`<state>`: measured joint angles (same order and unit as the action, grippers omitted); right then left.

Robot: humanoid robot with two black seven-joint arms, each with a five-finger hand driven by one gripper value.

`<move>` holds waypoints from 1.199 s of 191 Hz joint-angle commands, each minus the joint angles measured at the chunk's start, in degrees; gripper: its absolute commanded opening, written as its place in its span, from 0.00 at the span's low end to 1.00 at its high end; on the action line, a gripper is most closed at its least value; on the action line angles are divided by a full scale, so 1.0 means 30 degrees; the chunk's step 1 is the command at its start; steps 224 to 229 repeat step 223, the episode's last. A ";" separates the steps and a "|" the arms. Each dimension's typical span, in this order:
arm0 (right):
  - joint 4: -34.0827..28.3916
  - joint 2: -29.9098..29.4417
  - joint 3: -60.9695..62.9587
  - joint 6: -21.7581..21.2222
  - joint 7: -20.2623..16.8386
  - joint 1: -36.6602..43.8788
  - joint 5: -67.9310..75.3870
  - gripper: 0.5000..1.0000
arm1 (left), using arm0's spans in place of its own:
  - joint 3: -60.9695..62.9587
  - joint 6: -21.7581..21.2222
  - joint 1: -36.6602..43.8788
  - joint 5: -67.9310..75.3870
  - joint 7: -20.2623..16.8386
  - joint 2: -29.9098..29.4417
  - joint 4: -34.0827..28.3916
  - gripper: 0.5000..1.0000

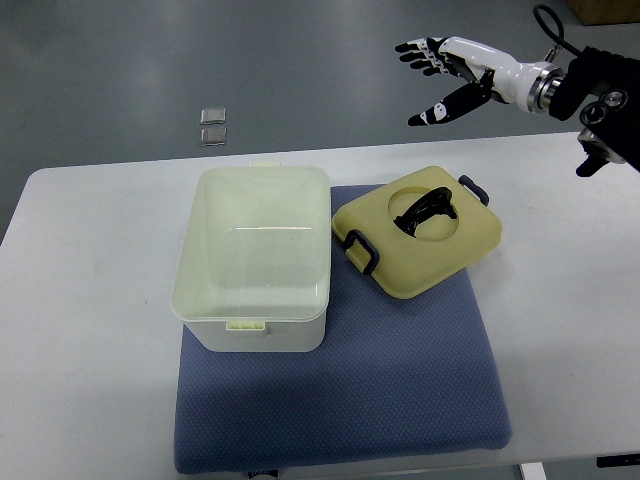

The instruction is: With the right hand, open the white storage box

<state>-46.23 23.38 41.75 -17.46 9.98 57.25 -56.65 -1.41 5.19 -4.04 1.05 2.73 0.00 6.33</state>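
Observation:
The white storage box [255,258] stands open on the blue mat [400,390], its inside showing bare. Its pale yellow lid [470,245], with a black handle [425,210] and dark side clips, lies flat on the mat to the right of the box, touching its right edge. My right hand [445,75] is raised at the upper right, beyond the table's far edge, well above and behind the lid. Its fingers are spread and hold nothing. My left arm does not show.
The white table [80,300] carries the mat and the box. Two small silver squares [213,126] lie on the grey floor beyond the table's far edge, at the upper left. A cable runs along my right forearm [600,85].

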 commanded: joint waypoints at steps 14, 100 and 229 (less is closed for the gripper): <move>0.0029 -0.0527 0.1229 0.2157 0.0014 -0.1269 0.6080 0.80 | 0.0000 0.0000 -0.0002 0.0000 0.0000 0.0000 0.0000 1.00; 0.0000 -0.1581 0.1230 0.4266 -0.0015 -0.3378 1.2701 0.81 | 0.0000 0.0000 -0.0002 0.0000 0.0000 0.0000 0.0000 1.00; -0.0235 -0.3339 0.0966 0.5292 0.0248 -0.4814 1.2438 0.84 | 0.0000 0.0000 -0.0002 0.0000 0.0000 0.0000 0.0000 1.00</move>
